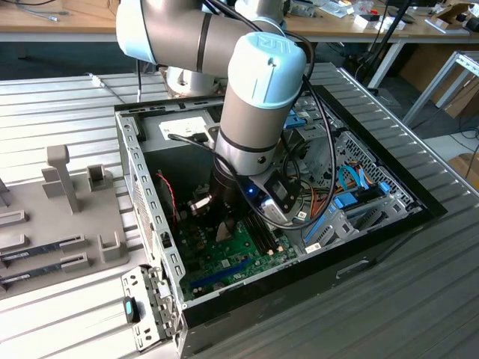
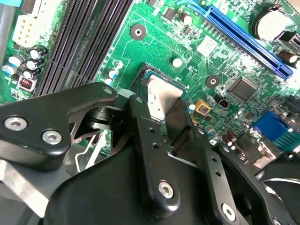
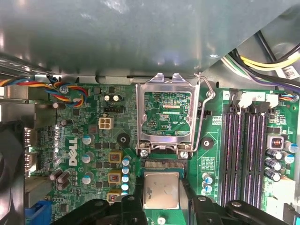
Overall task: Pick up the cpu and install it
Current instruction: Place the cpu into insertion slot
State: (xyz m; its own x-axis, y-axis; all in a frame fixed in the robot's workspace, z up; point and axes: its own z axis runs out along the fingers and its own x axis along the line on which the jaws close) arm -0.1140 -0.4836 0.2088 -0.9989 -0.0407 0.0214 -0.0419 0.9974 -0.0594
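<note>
you're holding the cpu flat, with its silver-grey metal plate facing up and its sides running square with the socket under it; being square, it's showing no long axis. the gripper is pinching it, its black fingers pressing on two opposite edges. the chip is sitting right over the open socket, a strip of contacts showing past one edge, and whether it's fully seated can't be told. just beyond it the socket lid, a shiny metal frame, is standing hinged open, with its thin wire lever swung up beside it. all of this is lying on a green motherboard dotted with small round capacitors, with long black memory slots running near the socket. in the exterior view the arm is reaching down into a computer case that's lying open on its side on a ribbed metal table. a grey tray with upright holders is resting at the exterior view's left, and wooden desks are standing behind.
</note>
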